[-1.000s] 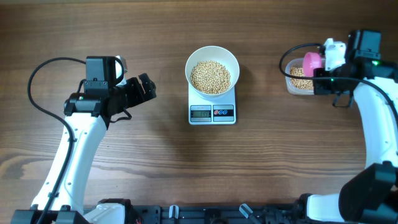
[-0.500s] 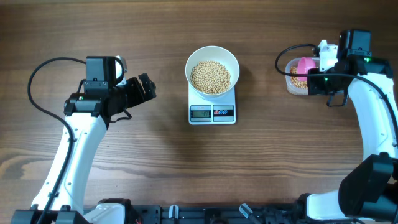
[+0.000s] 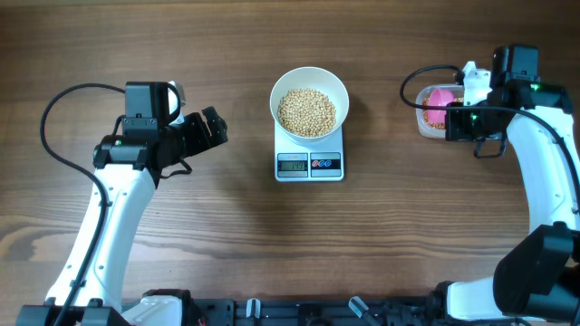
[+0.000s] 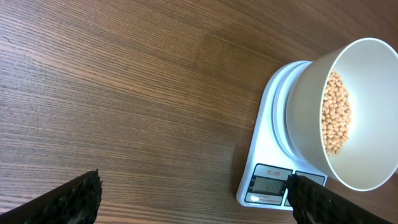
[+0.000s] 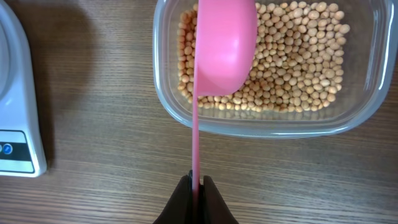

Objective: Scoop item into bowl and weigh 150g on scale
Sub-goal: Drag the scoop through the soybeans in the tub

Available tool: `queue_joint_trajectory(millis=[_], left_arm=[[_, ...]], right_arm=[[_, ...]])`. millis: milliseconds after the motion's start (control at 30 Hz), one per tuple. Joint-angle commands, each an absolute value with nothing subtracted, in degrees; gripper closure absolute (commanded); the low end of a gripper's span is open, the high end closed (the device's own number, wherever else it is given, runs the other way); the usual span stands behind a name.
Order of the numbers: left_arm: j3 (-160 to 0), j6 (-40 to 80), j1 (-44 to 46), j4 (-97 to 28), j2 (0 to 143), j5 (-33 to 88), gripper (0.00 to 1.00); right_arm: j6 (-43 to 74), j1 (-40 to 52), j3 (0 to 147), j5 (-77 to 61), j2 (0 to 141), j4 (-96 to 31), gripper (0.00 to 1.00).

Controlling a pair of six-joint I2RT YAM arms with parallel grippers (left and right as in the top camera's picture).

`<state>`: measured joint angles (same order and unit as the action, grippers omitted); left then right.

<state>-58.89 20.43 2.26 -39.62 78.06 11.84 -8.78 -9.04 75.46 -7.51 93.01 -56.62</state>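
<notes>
Scoop now farther over tub beans

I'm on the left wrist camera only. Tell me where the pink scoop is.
Observer: The pink scoop is over the clear tub, out to the right of the scale.
Operator: Report what holds it.
Observer: The right fingers are shut on its thin handle.
Operator: Tell me what's in that tub.
Observer: Beans cover its floor.
</notes>
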Motion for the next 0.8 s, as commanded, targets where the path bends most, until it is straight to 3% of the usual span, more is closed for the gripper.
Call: queue_joint_trajectory(millis=[0,300,500,767], left_arm=[[-60.0,19.9,2.4,-39.5,78.5,11.7,0.0],[-60.0,19.9,2.4,-39.5,78.5,11.7,0.0],[-60.0,19.9,2.4,-39.5,78.5,11.7,0.0],[-60.0,19.9,2.4,-39.5,78.5,11.7,0.0]], right_arm=[[-5.0,-8.8,75.5,-9.5,94.0,-56.2,0.96],[-4.5,-8.8,75.5,-12.5,94.0,-57.1,0.96],[-4.9,-8.8,75.5,-3.9,94.0,-59.1,0.96],[-6.5,-8.8,75.5,-5.8,94.0,-61.7,0.96]])
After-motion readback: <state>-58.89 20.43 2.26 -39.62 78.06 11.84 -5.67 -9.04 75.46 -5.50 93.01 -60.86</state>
